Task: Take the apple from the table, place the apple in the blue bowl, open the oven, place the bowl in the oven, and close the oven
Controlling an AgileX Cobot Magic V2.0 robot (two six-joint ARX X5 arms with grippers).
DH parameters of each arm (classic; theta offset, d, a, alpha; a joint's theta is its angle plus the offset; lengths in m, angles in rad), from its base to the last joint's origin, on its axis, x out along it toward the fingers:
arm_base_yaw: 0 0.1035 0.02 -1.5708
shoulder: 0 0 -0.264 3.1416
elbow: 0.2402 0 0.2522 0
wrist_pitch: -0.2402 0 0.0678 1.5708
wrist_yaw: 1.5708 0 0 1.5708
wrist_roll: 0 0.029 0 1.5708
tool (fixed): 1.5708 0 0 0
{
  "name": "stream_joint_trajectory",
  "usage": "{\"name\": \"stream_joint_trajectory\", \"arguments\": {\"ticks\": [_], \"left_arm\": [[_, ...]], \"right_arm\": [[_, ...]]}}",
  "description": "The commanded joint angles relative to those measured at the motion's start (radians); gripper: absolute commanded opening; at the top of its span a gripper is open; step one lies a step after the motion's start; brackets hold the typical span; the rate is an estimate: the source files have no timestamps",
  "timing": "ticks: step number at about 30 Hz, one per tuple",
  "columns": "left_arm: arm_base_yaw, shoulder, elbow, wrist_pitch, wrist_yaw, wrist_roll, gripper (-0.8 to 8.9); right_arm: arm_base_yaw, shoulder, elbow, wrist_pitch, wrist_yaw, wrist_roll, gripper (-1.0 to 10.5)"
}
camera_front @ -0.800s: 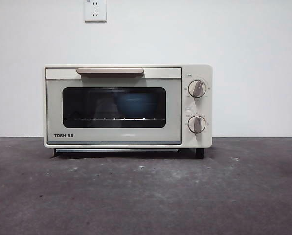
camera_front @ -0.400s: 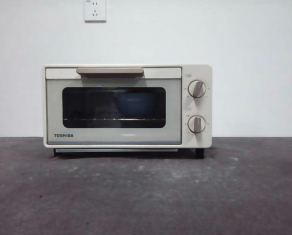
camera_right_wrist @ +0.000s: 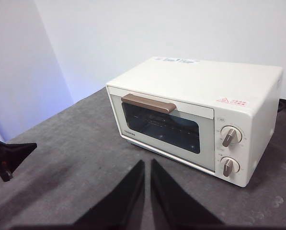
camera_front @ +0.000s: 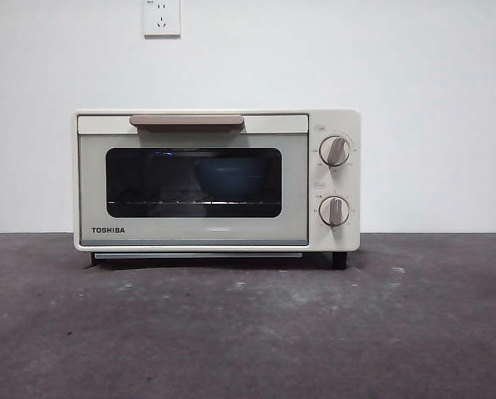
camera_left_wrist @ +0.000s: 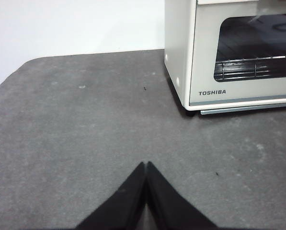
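Observation:
The oven (camera_front: 217,180) stands at the back of the table (camera_front: 248,332) with its door closed and its beige handle (camera_front: 187,121) up. Through the dark window the blue bowl (camera_front: 227,177) shows dimly on the wire rack inside. The apple is hidden from every view. My left gripper (camera_left_wrist: 146,165) hovers shut and empty over bare table in front of the oven's (camera_left_wrist: 229,52) left corner. My right gripper (camera_right_wrist: 147,163) is shut too, held back high and well short of the oven (camera_right_wrist: 195,120). Neither gripper shows in the front view.
A white wall with a socket (camera_front: 162,17) rises behind the oven. Two round knobs (camera_front: 335,180) sit on the oven's right panel. The left arm's black tip (camera_right_wrist: 8,154) shows at the edge of the right wrist view.

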Motion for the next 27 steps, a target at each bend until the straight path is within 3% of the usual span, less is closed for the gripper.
{"name": "stream_joint_trajectory", "arguments": {"ticks": [1, 21, 27], "left_arm": [[0.003, -0.003, -0.024, -0.004, 0.001, -0.040, 0.07], [0.003, -0.002, -0.024, 0.000, 0.001, -0.048, 0.07], [0.003, -0.002, -0.024, 0.000, 0.001, -0.048, 0.07]], "right_arm": [[0.008, 0.001, 0.005, 0.010, 0.002, -0.008, 0.1], [0.008, 0.001, 0.005, 0.011, 0.004, -0.010, 0.1], [0.008, -0.002, 0.005, 0.026, 0.062, -0.016, 0.1]]}}
